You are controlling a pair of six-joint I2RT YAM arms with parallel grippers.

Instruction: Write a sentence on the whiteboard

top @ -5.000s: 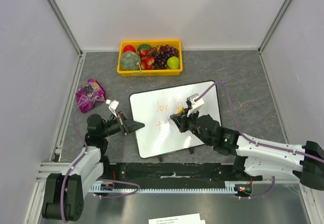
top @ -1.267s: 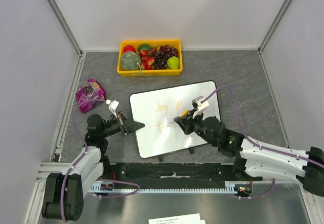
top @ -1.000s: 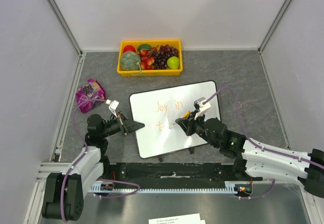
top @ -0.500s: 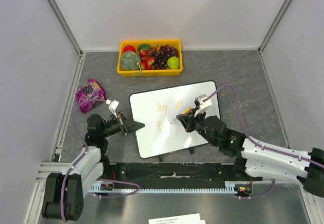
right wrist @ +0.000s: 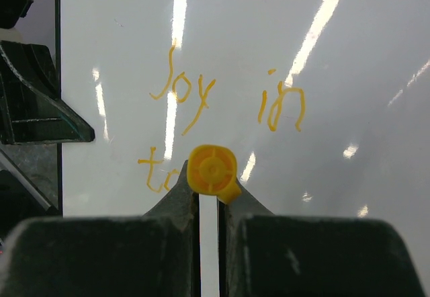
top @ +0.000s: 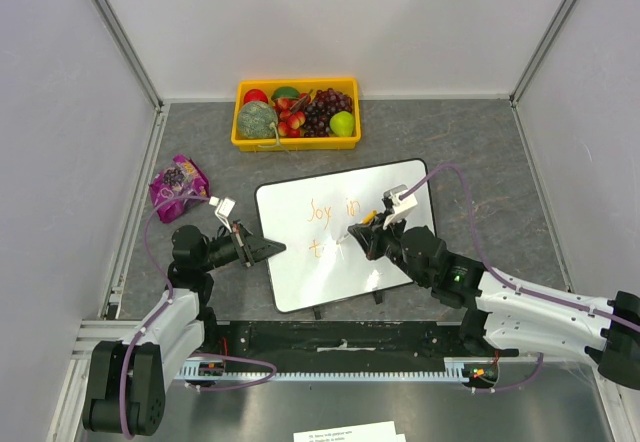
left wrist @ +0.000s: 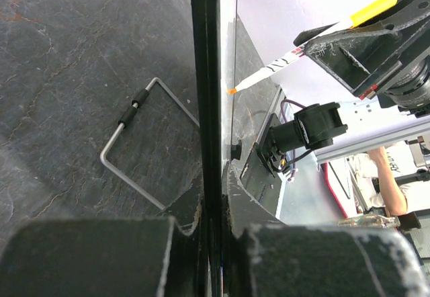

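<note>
The whiteboard (top: 322, 284) lies tilted in the middle of the table. Orange lettering on it (top: 335, 210) reads "Joy in" (right wrist: 228, 102), with "to" (right wrist: 156, 173) below. My left gripper (top: 268, 248) is shut on the board's black left edge (left wrist: 205, 109); its jaws clamp the frame (left wrist: 213, 216). My right gripper (top: 358, 237) is shut on a white marker with a yellow end (right wrist: 212, 170). It holds the marker over the second line, and the orange tip (left wrist: 232, 91) touches the board. The marker hides the writing just right of "to".
A yellow fruit tray (top: 296, 145) with grapes, apples and a melon stands at the back. A purple snack bag (top: 178, 186) lies at the left. A wire stand (left wrist: 134, 149) sticks out under the board's near edge. Enclosure walls stand on three sides.
The second line has grown from "t" to "to". My right gripper with the marker has shifted a little to the right along that line. The left gripper and the board have not moved.
</note>
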